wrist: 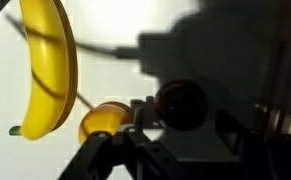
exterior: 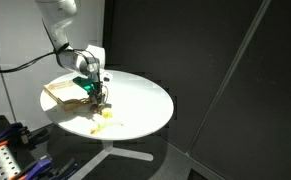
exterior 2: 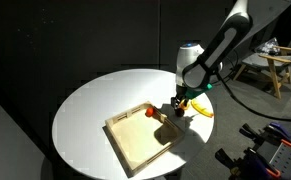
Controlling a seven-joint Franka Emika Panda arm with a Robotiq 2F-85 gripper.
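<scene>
In the wrist view a dark round thing (wrist: 180,104) lies in deep shadow between the fingers of my gripper (wrist: 181,122). The jaws stand apart on either side of it, and a thin gap shows on its right side. Left of it sits a small orange fruit (wrist: 101,122), and further left a yellow banana (wrist: 47,68) on the white table (wrist: 105,25). In both exterior views the gripper (exterior: 100,97) (exterior 2: 175,112) hangs low at the edge of a wooden tray (exterior: 65,92) (exterior 2: 135,145). The banana (exterior 2: 198,108) lies just beside it.
The round white table (exterior: 145,100) (exterior 2: 90,120) stands against dark curtains. A small red thing (exterior 2: 150,113) sits at the tray's far corner. Yellow pieces (exterior: 105,117) lie near the table's front edge. A cable's shadow (wrist: 105,47) crosses the wrist view.
</scene>
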